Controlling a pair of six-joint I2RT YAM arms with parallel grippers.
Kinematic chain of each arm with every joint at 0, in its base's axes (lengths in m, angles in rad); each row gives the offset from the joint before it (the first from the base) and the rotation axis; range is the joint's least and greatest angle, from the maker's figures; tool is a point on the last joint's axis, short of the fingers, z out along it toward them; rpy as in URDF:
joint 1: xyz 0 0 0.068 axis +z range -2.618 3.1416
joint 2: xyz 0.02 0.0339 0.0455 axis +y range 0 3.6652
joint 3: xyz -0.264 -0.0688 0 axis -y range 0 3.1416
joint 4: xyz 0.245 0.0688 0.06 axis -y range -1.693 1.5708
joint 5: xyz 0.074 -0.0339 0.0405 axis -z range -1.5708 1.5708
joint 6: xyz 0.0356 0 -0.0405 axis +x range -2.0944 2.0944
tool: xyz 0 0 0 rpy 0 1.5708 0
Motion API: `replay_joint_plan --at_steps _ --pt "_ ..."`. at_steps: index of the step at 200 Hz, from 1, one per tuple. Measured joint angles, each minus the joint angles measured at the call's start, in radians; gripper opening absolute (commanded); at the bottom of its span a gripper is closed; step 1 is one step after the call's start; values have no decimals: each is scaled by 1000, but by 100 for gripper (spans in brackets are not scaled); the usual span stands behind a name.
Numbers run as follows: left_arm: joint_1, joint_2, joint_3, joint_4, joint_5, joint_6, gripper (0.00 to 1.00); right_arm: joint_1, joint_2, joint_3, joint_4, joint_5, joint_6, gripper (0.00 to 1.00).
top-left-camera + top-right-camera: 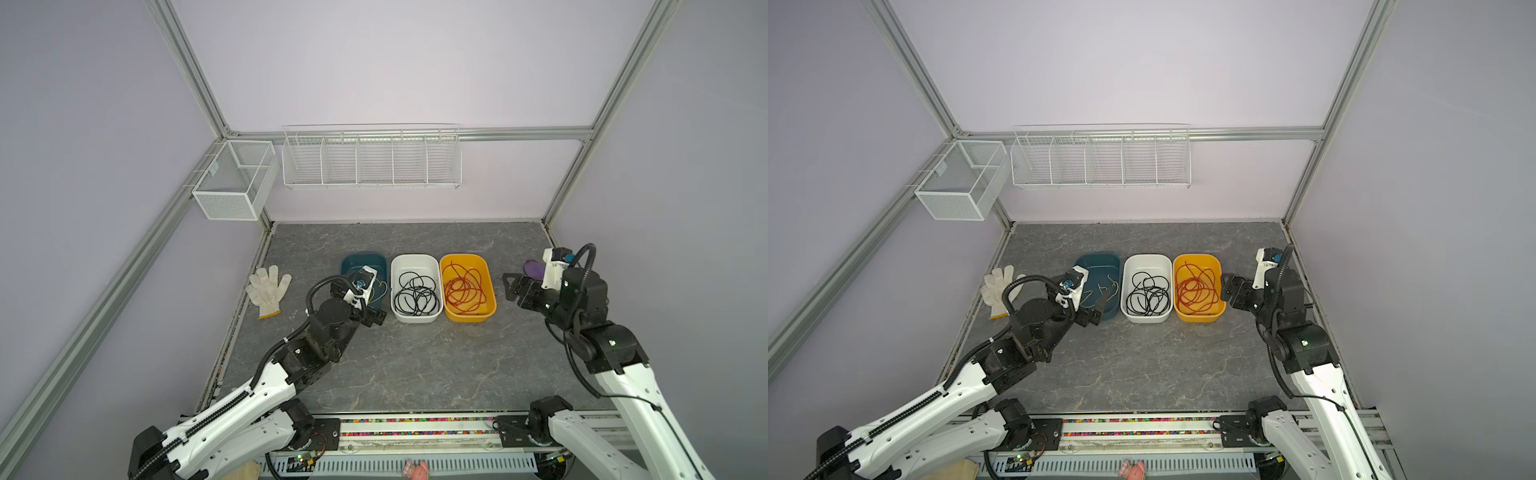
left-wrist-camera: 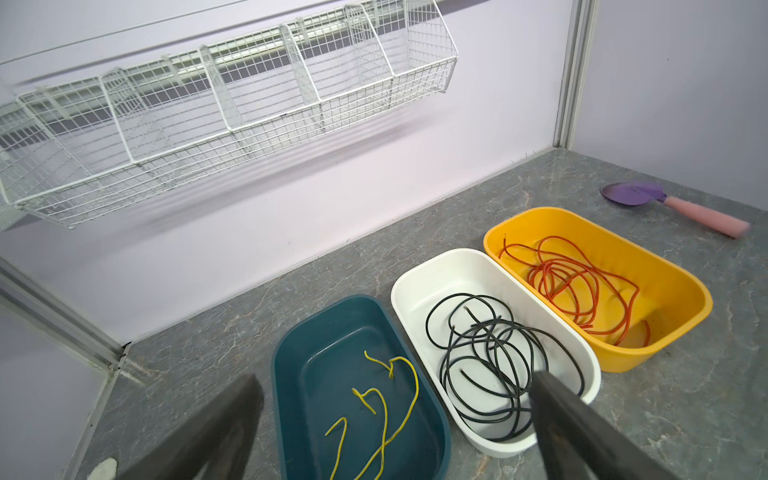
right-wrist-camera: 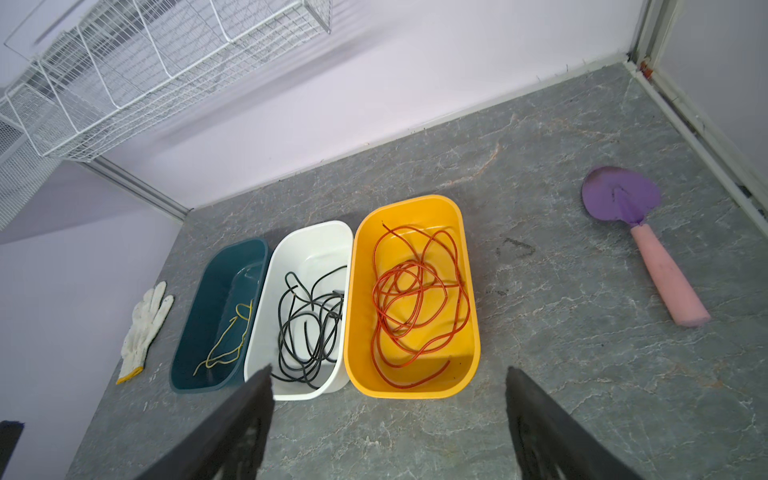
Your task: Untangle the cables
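Risks hooking springy loops over smooth plastic rims if left claw (image 2: 395, 386), wide open and empty above teal tub (image 2: 295, 374), or right claw (image 3: 388, 370), likewise spread and empty beside yellow tub (image 3: 415, 392), dips in. Looks sorted: thin red cables (image 3: 409, 270) in yellow tub, black cables (image 3: 311, 332) in white tub (image 3: 316, 232), kinked yellow cables (image 2: 384, 415) in teal tub

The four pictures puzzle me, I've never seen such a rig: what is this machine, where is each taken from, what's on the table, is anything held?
Two robot arms, each ending in a two-finger gripper. Two pictures look down from overhead; two come from cameras on the wrists. On the grey table: a teal tub with yellow cables, a white tub with black cables, a yellow tub with red cables, plus a white glove and a purple trowel. The left gripper and the right gripper are both open and hold nothing.
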Motion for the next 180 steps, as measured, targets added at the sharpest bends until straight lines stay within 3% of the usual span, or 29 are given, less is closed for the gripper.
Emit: replay_joint_plan --at_steps 47,74,129,180 --pt "7 -171 0 -110 -32 -36 100 0 -101 -48 8 77 -13 88" --pt "47 -196 0 -172 -71 -72 100 0 -144 -78 22 87 -24 88" --pt "303 -182 -1 -266 -48 -254 100 18 -188 -146 33 145 -97 88" --pt "510 -160 -71 -225 3 -349 100 20 -524 -458 204 175 -253 88"
